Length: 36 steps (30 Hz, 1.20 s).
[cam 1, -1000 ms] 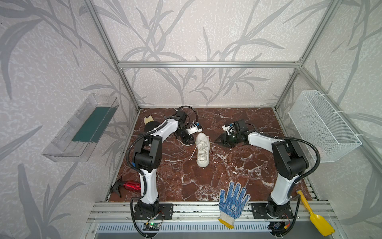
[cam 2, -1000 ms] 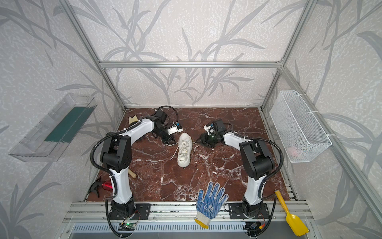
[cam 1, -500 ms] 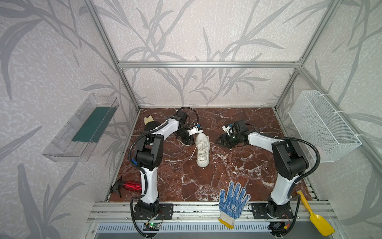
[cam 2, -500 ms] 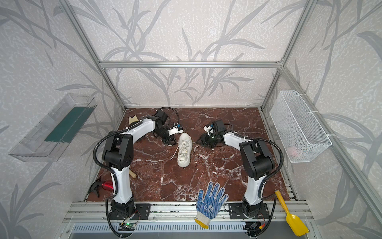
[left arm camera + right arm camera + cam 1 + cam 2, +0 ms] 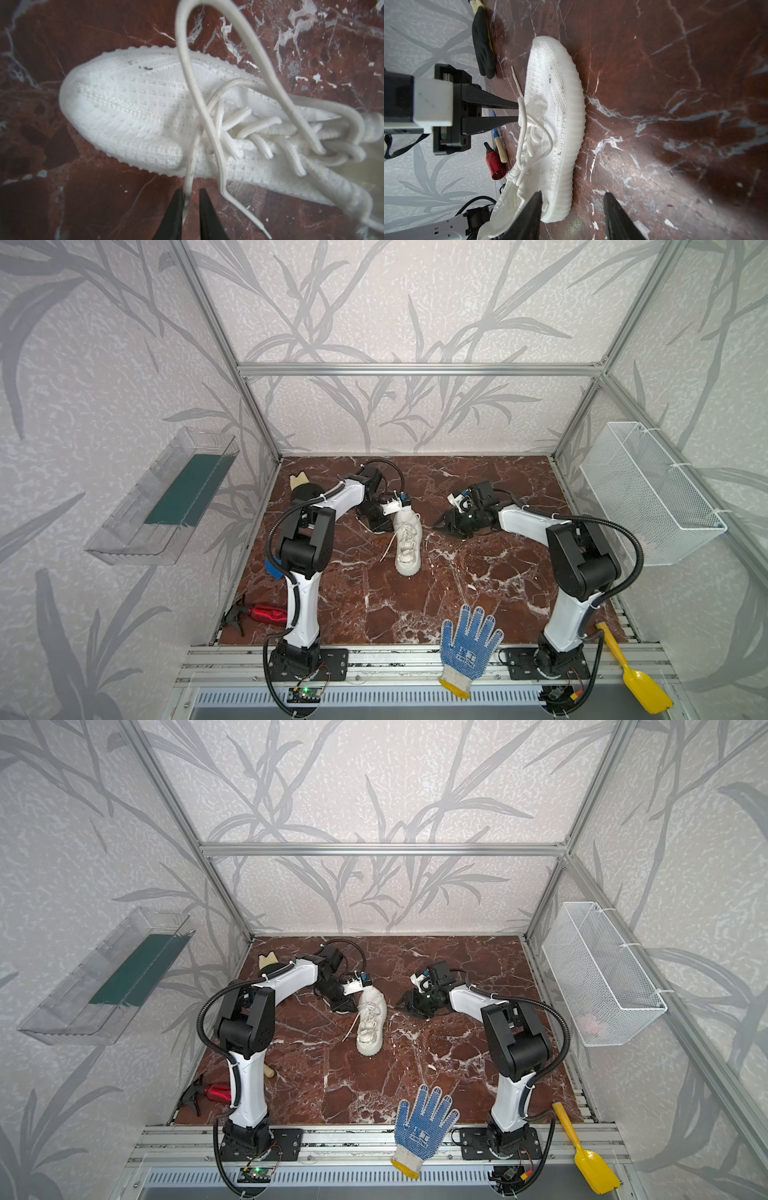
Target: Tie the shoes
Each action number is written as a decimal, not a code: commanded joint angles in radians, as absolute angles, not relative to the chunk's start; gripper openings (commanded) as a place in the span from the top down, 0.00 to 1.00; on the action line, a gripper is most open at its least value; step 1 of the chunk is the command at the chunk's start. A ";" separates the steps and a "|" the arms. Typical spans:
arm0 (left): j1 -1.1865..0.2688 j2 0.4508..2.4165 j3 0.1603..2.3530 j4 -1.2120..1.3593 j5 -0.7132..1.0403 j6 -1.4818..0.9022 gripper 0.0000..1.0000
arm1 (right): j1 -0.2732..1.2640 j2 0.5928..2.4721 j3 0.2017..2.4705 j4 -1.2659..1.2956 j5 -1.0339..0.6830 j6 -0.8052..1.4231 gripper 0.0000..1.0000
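Your off-white knit sneaker stands on its chunky, ribbed rubbery sole near the middle of the red-brown marble-patterned counter. Both top views show its rounded toe pointing toward the back wall.

The thin woven white laces criss-cross over the tongue. One strand arches in a loose loop over the finely ribbed knit of the toe, and a stiff tipped end lies on the counter.

Your left fingers, black and tapered, sit nearly together at the sneaker's flank and pinch a single lace strand between them.

Your right fingers, also black and wedge-shaped, are spread apart and grip nothing. They are a short way off, on the sneaker's opposite side.
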<state>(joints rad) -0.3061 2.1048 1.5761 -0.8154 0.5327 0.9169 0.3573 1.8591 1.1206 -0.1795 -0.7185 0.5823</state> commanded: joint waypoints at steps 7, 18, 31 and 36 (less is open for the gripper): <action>-0.310 2.076 1.617 -0.867 0.518 0.958 1.00 | 0.385 1.812 1.084 -0.129 -0.729 0.625 0.51; -0.329 2.002 1.611 -0.898 0.508 0.980 1.00 | 0.407 1.788 1.099 -0.028 -0.781 0.741 0.70; -0.348 1.959 1.601 -0.930 0.466 1.002 1.00 | 0.487 1.959 1.299 0.040 -0.822 0.844 0.91; -0.350 1.932 1.580 -0.907 0.497 0.999 1.00 | 0.503 2.041 1.355 0.031 -0.803 0.868 0.94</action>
<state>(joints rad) -0.3454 1.9835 1.5883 -0.8875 0.4713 0.9691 0.4931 1.9999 1.3190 0.0364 -0.8082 0.8467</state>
